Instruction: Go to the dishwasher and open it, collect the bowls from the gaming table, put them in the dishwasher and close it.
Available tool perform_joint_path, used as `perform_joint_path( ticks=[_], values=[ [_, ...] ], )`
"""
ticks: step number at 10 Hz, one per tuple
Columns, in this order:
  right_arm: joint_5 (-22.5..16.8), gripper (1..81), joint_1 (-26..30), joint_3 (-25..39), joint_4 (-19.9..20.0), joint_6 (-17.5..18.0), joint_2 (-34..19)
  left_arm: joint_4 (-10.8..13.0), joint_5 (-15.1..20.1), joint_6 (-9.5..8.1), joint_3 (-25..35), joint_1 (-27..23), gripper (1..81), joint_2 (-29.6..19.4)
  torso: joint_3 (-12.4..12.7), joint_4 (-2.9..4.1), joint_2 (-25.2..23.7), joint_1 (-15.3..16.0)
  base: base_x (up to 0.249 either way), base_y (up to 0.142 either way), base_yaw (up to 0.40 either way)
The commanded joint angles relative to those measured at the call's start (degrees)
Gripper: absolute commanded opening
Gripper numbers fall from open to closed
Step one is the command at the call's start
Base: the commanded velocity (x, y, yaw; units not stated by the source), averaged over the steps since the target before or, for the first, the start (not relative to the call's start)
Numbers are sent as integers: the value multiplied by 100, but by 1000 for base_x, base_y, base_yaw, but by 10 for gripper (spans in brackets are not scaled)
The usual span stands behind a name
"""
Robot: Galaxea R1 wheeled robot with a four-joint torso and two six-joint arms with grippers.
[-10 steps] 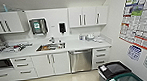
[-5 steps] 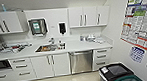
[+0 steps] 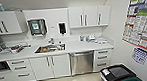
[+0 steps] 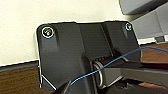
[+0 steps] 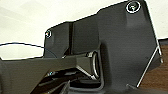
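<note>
Head view shifts slightly between frames; dishwasher (image 3: 81, 62) shut under counter (image 3: 72, 47), approach pending; claw states: cannot tell.

Both wrist plates sit close to cams w/ jointed bars alongside; jaws unreadable.

The robot's left wrist has a wide black plate (image 4: 67, 55) with rounded corners. A shiny round screw (image 4: 47, 31) sits in one corner and another shiny round screw (image 4: 128, 26) sits in the next. A thin blue wire (image 4: 110, 63) curves across the plate. A silver ring (image 4: 98, 75) sits in the middle. The right wrist has a matching black plate (image 5: 120, 47) with a round silver screw (image 5: 132, 6), and a thin black wire (image 5: 22, 44).
</note>
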Motion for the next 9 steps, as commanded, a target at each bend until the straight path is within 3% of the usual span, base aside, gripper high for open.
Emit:
perform_joint_path(
  ticks=[1, 9],
  values=[
    [-298, 811, 231, 74, -5, -26, -59, -7, 301, 29, 62, -259, 811, -105, 0, 0, 0, 0, 86, 0, 0],
    [-298, 811, 257, 74, -5, -26, -85, -16, 301, 21, 62, -259, 811, -105, 0, 0, -2, 0, 86, 0, 0]
  ],
)
